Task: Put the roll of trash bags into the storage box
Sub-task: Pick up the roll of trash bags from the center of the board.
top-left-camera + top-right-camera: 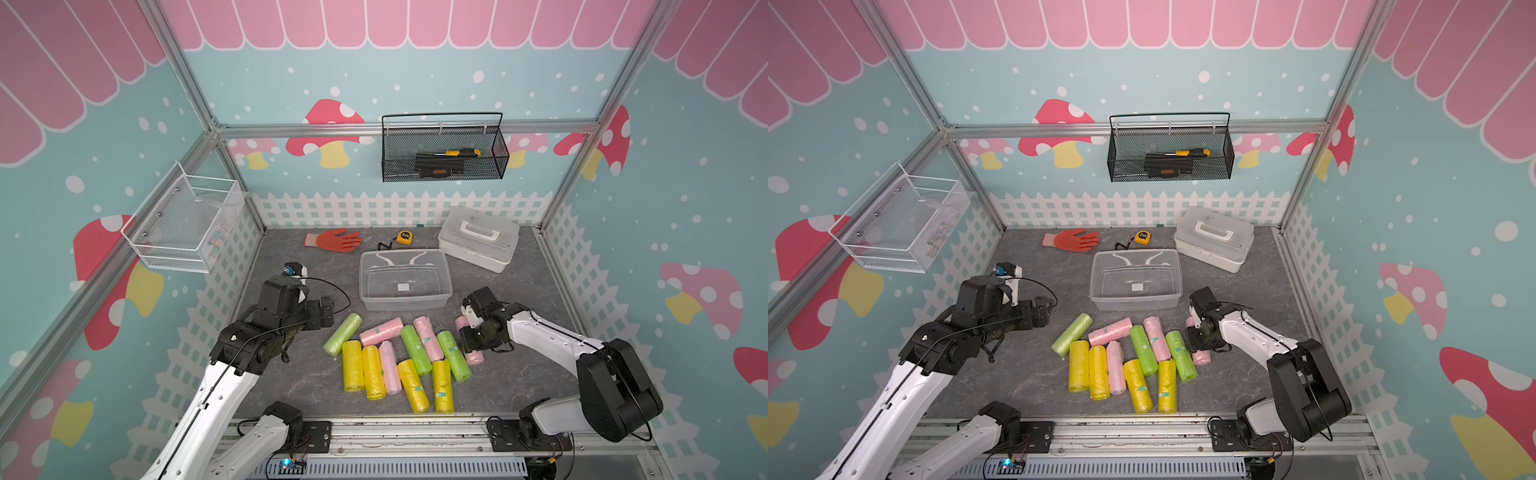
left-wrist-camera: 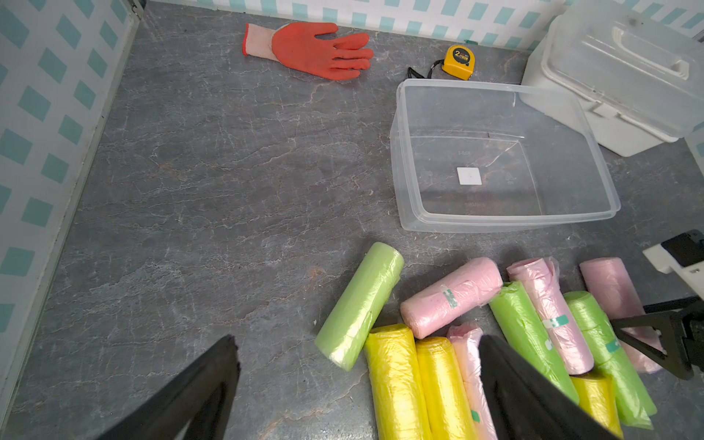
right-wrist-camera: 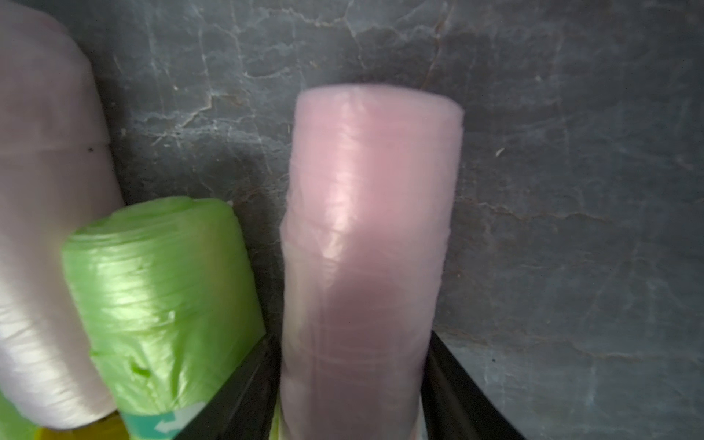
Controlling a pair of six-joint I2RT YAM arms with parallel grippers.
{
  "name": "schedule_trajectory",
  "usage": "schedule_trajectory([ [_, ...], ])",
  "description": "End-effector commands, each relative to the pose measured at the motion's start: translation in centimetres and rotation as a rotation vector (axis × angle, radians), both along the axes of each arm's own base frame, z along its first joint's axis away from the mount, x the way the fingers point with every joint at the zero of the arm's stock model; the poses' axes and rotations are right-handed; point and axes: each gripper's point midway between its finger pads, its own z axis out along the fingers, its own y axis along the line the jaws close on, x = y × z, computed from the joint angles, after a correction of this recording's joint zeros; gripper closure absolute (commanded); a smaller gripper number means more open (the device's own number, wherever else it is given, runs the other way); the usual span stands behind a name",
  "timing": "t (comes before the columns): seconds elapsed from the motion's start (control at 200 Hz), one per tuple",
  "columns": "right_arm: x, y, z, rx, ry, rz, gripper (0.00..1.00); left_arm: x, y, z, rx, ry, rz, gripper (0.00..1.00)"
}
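Observation:
A pink roll of trash bags (image 3: 365,247) lies on the grey table at the right end of the pile, and my right gripper (image 3: 352,339) is closing on it, one black finger on each side. In both top views that gripper (image 1: 467,340) (image 1: 1196,338) covers the roll's middle, leaving only its ends (image 1: 476,357) showing. The storage box (image 1: 446,274) (image 2: 495,224) is a clear tub with a white sticker; it stands empty just behind the pile. My left gripper (image 1: 328,309) (image 2: 358,339) hangs open above the table, left of the pile, holding nothing.
Several green, yellow and pink rolls (image 1: 395,357) lie packed together in front of the box. A white case with a handle (image 1: 478,239), an orange glove (image 1: 332,240) and a yellow tape measure (image 1: 403,237) sit at the back. A black mesh basket (image 1: 444,153) hangs on the back wall.

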Motion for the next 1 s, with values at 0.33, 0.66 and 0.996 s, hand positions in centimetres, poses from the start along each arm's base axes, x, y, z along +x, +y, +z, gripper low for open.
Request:
schedule_trajectory([
  [0.33,0.6,-0.9,3.5,-0.010,-0.137,-0.019,0.68,-0.4,0.0,-0.4,0.004,0.011,-0.014,0.01],
  [0.66,0.1,-2.9,8.3,0.001,-0.350,-0.093,0.76,-0.4,-0.2,-0.6,0.000,0.020,-0.017,0.01],
  [0.996,-0.6,-0.9,15.5,0.233,-0.526,-0.078,0.80,-1.1,-0.4,0.4,-0.042,-0.018,-0.037,0.01],
])
